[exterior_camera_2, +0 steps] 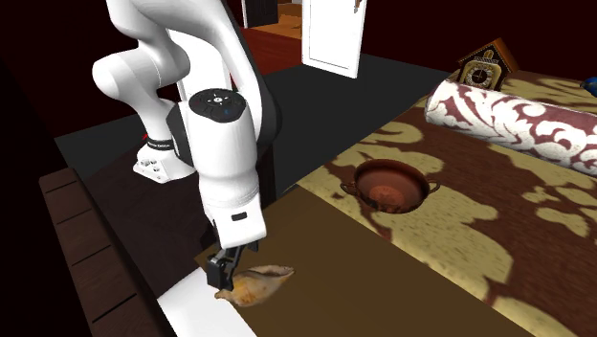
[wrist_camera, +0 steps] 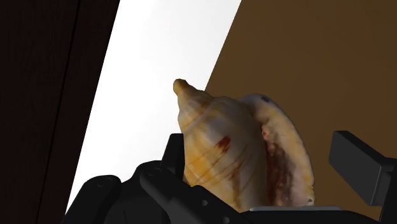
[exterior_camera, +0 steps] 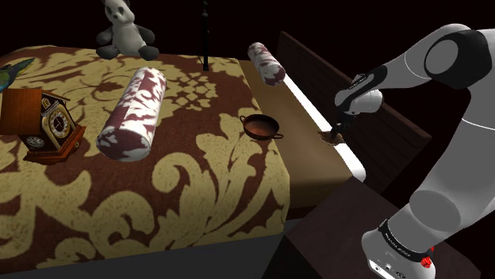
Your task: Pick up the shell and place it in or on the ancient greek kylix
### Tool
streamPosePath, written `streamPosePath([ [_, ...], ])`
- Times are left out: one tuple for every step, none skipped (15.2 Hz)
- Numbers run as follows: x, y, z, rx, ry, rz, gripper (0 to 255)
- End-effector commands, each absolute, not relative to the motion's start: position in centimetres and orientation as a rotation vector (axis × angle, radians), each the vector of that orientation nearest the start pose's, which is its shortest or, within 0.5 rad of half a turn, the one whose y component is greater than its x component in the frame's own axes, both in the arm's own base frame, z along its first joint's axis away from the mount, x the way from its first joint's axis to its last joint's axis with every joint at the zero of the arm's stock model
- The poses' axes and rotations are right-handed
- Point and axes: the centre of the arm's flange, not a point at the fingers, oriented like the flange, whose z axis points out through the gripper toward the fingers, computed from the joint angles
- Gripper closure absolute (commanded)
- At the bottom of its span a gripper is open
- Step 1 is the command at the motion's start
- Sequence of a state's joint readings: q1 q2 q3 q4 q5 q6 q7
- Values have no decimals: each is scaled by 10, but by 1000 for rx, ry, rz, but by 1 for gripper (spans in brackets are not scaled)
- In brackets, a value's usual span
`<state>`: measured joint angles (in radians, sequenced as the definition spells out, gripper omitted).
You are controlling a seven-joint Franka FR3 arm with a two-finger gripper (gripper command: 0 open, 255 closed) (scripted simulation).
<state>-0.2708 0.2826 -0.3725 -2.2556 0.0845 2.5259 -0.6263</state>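
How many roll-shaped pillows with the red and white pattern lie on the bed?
2. The near bolster lies mid-bed, between the clock and the kylix. The far bolster lies at the far end of the plain brown strip. Others may be out of frame.

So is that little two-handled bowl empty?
Empty: nothing lies in the bowl; the shell lies apart on the brown sheet.

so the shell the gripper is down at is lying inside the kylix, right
No, not inside it. The second exterior view shows the shell lying on the plain brown surface beside the white strip, well apart from the kylix. The rest is right: the gripper is down at the shell, its fingers open.
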Motion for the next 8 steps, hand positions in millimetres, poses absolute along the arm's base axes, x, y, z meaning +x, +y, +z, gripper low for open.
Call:
streamPosePath([
  [432,-328,236,-3188,113,37,0],
  [431,-328,228,-3188,113,37,0],
  [431,-328,228,-3188,113,37,0],
  [431,-328,228,-3188,113,37,0],
  [431,-328,228,-3188,113,37,0],
  [431,-328,228,-3188,113,37,0],
  [431,-328,228,-3188,113,37,0],
  [431,-328,228,-3188,113,37,0],
])
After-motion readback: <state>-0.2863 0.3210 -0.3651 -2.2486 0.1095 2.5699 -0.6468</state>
